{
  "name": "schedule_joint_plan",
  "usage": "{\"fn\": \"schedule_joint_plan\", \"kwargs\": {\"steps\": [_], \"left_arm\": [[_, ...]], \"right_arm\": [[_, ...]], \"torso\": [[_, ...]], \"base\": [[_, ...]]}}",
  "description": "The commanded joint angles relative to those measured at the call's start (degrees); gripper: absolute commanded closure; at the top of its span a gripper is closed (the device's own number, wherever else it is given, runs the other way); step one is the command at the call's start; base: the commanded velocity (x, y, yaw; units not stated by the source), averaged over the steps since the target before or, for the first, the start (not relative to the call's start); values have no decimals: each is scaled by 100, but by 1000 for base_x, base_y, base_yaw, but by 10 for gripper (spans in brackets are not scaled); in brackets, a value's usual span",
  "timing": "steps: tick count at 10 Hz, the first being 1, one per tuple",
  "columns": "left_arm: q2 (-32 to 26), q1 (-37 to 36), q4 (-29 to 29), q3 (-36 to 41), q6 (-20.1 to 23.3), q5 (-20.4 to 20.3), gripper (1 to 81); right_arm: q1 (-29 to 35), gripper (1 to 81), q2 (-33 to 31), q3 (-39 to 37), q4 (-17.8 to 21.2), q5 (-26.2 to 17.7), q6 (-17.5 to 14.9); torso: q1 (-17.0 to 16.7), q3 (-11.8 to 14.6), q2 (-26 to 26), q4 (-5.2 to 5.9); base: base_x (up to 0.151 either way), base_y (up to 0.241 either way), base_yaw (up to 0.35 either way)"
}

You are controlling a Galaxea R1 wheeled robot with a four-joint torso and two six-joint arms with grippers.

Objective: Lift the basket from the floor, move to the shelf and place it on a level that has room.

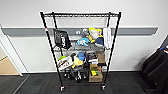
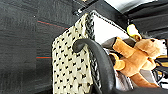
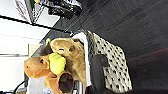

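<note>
The black wire shelf stands straight ahead against the white wall in the head view. Its top level is bare; the lower tiers are crowded with bags, toys and boxes. The basket, cream woven with a dark rim, sits close against the left wrist camera, my dark gripper finger hooked over the rim. The right wrist view has the same basket with my right gripper's dark finger over its rim. Brown plush toys and a yellow-green ball lie inside. Dark grey floor lies beyond.
A dark bulky shape stands on the carpet at the far right. A doorway with tan wooden flooring opens at the left. A cardboard box fills the rack's bottom right. Carpet lies between me and the rack.
</note>
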Motion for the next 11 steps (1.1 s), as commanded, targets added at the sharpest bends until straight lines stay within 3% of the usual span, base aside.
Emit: {"fn": "schedule_joint_plan", "kwargs": {"steps": [1, 4, 5, 11], "left_arm": [[-300, -674, -4, 59, 39, 195, 811], [-273, -1289, -145, -161, -67, 160, 811], [-352, -1412, -259, -117, -67, 186, 811], [-1028, -1369, -286, 505, -41, 441, 811]], "right_arm": [[859, 811, -531, 147, 46, -13, 22], [1438, 811, -513, 138, 107, -92, 31], [1527, 811, -513, 217, 133, -110, 31], [1115, 811, -855, 620, 98, -13, 31]], "torso": [[-356, 0, 555, 0], [-747, 2, 1154, 0], [-889, 411, 1371, 0], [-1550, 1394, 2402, 0]], "base": [[0, 0, 0], [0, 0, 0], [0, 0, 0], [0, 0, 0]]}}
